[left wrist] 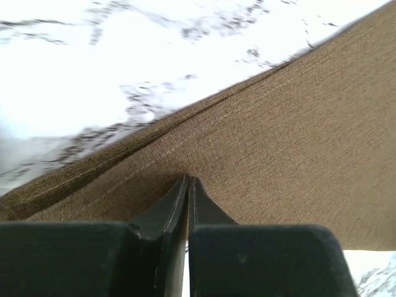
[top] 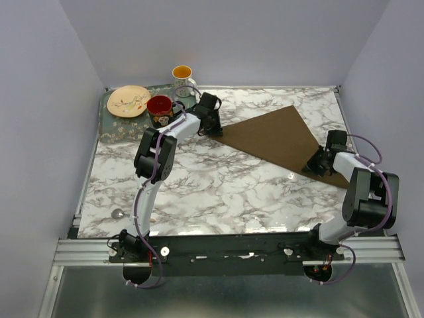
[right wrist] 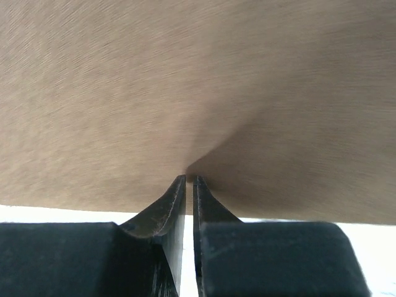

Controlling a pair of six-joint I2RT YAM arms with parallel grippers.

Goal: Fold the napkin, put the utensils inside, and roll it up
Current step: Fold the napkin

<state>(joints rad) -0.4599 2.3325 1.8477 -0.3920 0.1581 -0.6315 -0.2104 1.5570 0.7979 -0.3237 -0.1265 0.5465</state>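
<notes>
The dark brown napkin lies on the marble table as a flat triangle with its peak toward the back. My left gripper is shut on its left corner; in the left wrist view the fingertips pinch the cloth beside a doubled edge. At the right corner my right gripper is just opening on the fabric, and in the right wrist view the cloth puckers at the jaws. The spoon's silver bowl lies far off at the table's front left.
A dark patterned tray at the back left holds a cream plate and a red cup. A white mug with an orange inside stands at the tray's far edge. Grey walls close in the table on three sides.
</notes>
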